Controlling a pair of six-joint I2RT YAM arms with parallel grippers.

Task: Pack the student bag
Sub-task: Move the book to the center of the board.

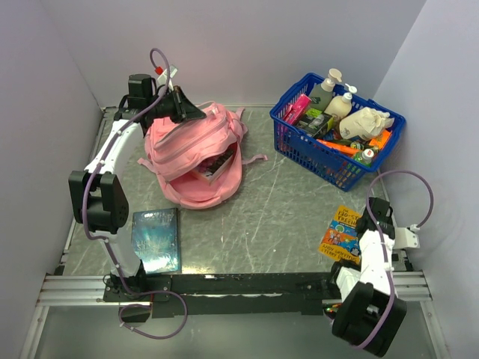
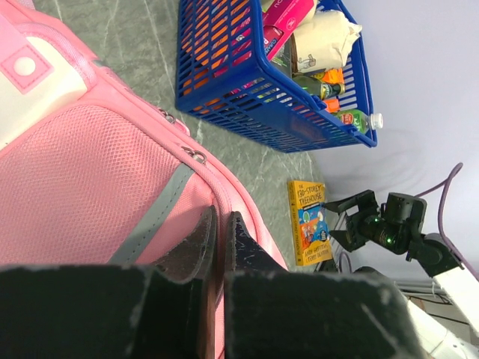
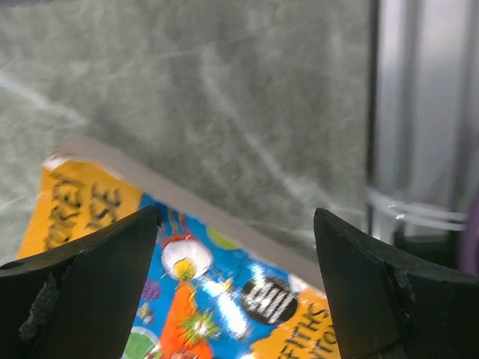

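Note:
The student bag [image 1: 196, 161] is a pink backpack lying at the centre left, its main opening gaping with a book inside. My left gripper [image 1: 196, 112] is at the bag's far top edge. In the left wrist view the gripper [image 2: 221, 217] is shut on the pink rim of the bag [image 2: 90, 164]. My right gripper [image 1: 372, 221] is open and low over a yellow and blue book [image 1: 340, 232] at the near right. In the right wrist view the gripper [image 3: 236, 217] has its jaws wide apart above the book's cover [image 3: 224, 299], holding nothing.
A blue plastic basket [image 1: 299, 149] full of bottles and packets stands at the back right; it also shows in the left wrist view [image 2: 247, 105]. A dark blue book [image 1: 156, 239] lies flat at the near left. Walls close in on three sides.

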